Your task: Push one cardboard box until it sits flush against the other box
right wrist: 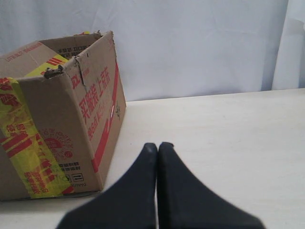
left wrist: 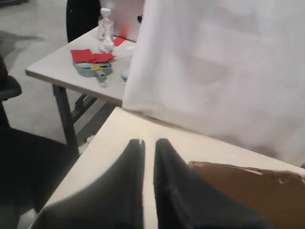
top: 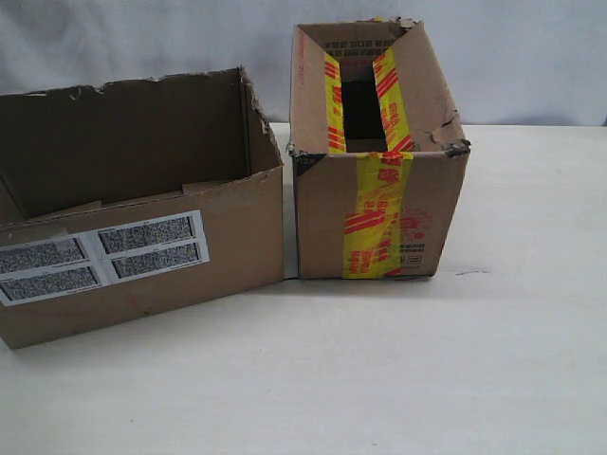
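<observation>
The plain cardboard box [top: 142, 237] with a ragged rim and a white speckled label stands open at the left of the table. The taped other box [top: 375, 190], with its yellow-and-red strip, stands just to its right; a narrow gap shows between them. Neither gripper appears in the exterior view. My left gripper [left wrist: 149, 141] hovers over the table beside the plain box's rim [left wrist: 248, 191], fingers nearly together with only a thin slit and nothing between them. My right gripper [right wrist: 158, 145] is shut and empty, low over the table beside the taped box [right wrist: 62, 119].
A white cloth backdrop [top: 512, 57] hangs behind the table [top: 379, 379]. In the left wrist view the table's edge [left wrist: 95, 148] drops off to the floor, and beyond it a second table [left wrist: 62, 71] carries a bottle [left wrist: 105, 24] and red cloth [left wrist: 90, 56].
</observation>
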`<state>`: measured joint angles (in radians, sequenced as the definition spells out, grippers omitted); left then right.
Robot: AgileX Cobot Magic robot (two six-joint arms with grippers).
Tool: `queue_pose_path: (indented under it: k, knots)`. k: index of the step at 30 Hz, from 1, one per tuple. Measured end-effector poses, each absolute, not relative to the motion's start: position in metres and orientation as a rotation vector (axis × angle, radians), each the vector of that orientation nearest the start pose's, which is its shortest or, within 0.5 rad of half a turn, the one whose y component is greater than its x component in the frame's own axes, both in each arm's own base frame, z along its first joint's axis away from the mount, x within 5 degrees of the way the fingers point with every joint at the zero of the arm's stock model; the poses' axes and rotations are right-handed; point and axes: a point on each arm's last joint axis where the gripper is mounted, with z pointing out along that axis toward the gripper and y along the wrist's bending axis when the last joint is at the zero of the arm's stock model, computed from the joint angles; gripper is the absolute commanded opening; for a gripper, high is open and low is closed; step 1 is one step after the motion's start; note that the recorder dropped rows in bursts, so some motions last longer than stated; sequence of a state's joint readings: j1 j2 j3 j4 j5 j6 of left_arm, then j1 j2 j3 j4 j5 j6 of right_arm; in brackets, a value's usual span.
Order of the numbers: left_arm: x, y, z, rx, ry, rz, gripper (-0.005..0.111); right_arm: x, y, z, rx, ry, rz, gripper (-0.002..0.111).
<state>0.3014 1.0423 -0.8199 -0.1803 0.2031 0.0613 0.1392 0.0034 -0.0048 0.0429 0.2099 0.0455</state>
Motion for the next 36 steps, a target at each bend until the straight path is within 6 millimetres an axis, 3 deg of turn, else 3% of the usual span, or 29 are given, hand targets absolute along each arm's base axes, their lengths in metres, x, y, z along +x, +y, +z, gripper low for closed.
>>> queue_pose_path:
  k: [13,19,29,36]
  knots:
    - [0.323,0.104,0.309,-0.394,2.399,0.023,0.000,0.055,0.009,0.196,-0.051,1.694,0.177,0.000]
    - [0.355,0.114,0.295,-0.346,2.443,-0.002,0.000,0.055,0.009,0.196,-0.051,1.694,0.177,0.000]
    - [0.410,0.113,0.275,-0.234,2.377,-0.270,0.000,0.055,0.009,0.196,-0.051,1.694,0.177,0.000]
    - [0.429,0.114,0.258,-0.199,2.371,-0.339,0.000,0.055,0.009,0.196,-0.051,1.694,0.177,0.000]
